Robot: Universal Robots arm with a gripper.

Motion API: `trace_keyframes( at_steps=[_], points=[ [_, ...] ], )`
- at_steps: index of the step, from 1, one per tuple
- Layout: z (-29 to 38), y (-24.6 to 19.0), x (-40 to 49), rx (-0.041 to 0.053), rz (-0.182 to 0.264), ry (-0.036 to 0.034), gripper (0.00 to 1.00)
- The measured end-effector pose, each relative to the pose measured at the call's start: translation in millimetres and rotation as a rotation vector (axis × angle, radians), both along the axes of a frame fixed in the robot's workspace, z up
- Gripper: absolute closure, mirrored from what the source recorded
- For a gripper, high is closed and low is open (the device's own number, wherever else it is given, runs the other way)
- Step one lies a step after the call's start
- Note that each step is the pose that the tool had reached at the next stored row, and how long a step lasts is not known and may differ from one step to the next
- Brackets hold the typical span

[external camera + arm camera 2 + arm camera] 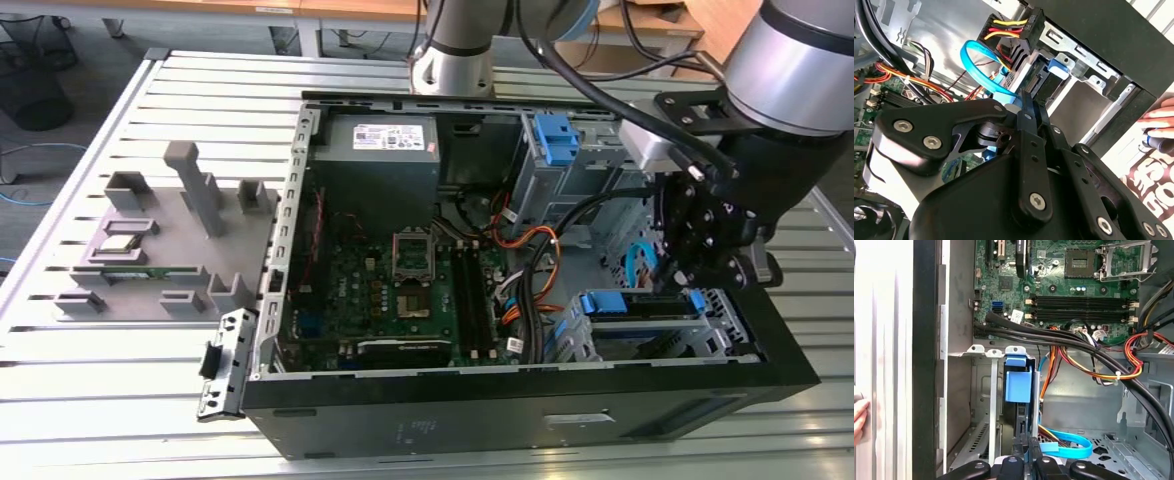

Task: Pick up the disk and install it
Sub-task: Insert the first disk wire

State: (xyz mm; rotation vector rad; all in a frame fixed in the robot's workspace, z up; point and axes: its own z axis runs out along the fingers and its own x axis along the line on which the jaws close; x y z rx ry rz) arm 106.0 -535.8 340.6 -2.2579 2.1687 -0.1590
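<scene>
**Disk on edge in the drive cage, hand pinching it**

The hand (683, 275) reaches down into the corner of the open case (534, 410) at the exterior view's right. Its black fingers (1014, 467) are drawn close together on the thin edge of the disk (1018, 386). The disk stands on edge inside the metal drive cage (990, 390) with a blue rail facing out, so its label can't be read.

Just beside the cage a flat blue cable (1074, 445) loops across the case floor. Bundled black, red, yellow and orange wires (1081, 365) run past it to the motherboard (400, 280).

At the end nearest the arm's base sits the grey power supply (380, 175). It has a white sticker (390, 137) whose print is too small to make out.

The case lies on its side on a slatted metal counter (174, 90). Grey plastic fixtures (160, 240) stand right beside it at the exterior view's left.

A person's fingers (1159, 117) rest just outside the case wall, near large dark-red lettering (1146, 182) that is cut off and unreadable.
</scene>
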Motion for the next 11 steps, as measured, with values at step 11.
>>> trace_keyframes(
  at_steps=[11],
  points=[
    [-1.8, -1.7, -10.9, 0.0007, 0.015, -0.0389, 0.84]
  ],
)
